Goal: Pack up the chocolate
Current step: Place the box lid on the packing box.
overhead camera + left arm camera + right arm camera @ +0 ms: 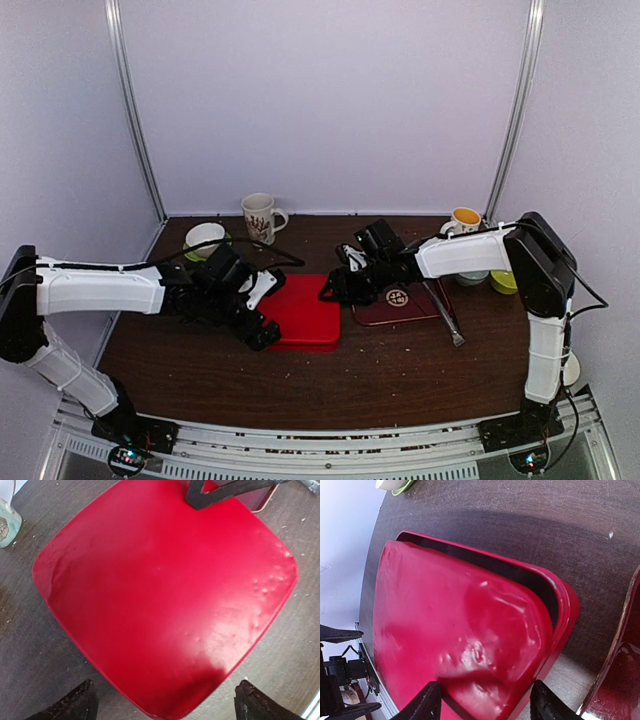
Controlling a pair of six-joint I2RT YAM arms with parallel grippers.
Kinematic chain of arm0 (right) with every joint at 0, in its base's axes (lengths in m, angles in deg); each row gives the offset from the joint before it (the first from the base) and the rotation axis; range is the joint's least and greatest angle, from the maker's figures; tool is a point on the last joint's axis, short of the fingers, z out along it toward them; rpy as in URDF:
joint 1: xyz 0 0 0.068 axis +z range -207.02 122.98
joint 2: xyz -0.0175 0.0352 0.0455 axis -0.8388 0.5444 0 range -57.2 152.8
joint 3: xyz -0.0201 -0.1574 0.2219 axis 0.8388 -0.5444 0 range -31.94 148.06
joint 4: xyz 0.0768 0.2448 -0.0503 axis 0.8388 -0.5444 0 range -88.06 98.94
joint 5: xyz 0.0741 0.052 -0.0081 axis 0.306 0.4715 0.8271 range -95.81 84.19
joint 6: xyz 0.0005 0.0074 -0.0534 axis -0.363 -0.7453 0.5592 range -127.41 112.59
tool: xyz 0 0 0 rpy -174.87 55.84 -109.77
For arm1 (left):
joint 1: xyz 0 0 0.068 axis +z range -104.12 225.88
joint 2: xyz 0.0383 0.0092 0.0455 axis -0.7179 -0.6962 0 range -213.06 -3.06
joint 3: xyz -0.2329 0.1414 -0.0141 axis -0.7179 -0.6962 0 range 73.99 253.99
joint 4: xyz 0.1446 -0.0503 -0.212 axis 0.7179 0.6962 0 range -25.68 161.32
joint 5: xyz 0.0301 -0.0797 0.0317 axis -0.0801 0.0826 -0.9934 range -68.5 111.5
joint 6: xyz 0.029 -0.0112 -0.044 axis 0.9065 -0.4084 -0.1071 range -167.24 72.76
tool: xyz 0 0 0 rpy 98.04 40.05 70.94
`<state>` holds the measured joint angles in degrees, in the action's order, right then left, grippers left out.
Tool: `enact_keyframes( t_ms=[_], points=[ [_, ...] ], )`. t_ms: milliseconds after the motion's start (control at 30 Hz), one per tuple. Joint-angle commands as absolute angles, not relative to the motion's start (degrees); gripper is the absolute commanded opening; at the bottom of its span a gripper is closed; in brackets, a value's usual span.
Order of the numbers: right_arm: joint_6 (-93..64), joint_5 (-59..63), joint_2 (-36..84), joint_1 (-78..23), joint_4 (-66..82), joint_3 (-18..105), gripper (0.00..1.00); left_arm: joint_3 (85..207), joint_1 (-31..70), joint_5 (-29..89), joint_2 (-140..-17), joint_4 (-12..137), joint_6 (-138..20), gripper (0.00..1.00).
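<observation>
No chocolate shows in any view. A glossy red box lies in the middle of the table. Its red lid sits skewed on the base, leaving a dark gap along the far edge. My left gripper hovers over the box's left corner, with its black fingers wide apart on either side of that corner and holding nothing. My right gripper is at the box's far right corner. One finger lies over the lid and the other stands outside the rim, jaws apart.
A dark red tray with a round emblem lies right of the box, metal tongs beside it. At the back stand a patterned mug, a white bowl on green, an orange-filled cup and a green dish. Crumbs dot the wood.
</observation>
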<state>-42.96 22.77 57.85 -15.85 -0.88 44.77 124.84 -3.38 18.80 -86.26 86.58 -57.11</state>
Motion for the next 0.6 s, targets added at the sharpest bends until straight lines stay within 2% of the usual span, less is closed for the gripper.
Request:
enact_keyframes(
  t_ms=[0, 200, 433, 567],
  points=[
    [-41.6, 20.5, 59.3, -16.3, -2.8, 45.3, 0.61, 124.6, -3.3, 15.0, -88.8, 84.8, -54.5, 0.98],
    [-41.6, 20.2, 59.3, -16.6, -3.1, 45.9, 0.61, 124.8, -3.3, 18.9, -91.8, 84.2, -54.0, 0.98],
    [-41.2, 19.7, 59.0, -16.6, -4.0, 46.6, 0.62, 125.9, -3.3, 13.7, -93.2, 83.2, -55.6, 0.98],
    [-40.4, 18.6, 57.8, -16.8, -4.2, 47.0, 0.67, 127.0, -3.2, 13.0, -95.0, 81.9, -56.6, 0.96]
  ],
)
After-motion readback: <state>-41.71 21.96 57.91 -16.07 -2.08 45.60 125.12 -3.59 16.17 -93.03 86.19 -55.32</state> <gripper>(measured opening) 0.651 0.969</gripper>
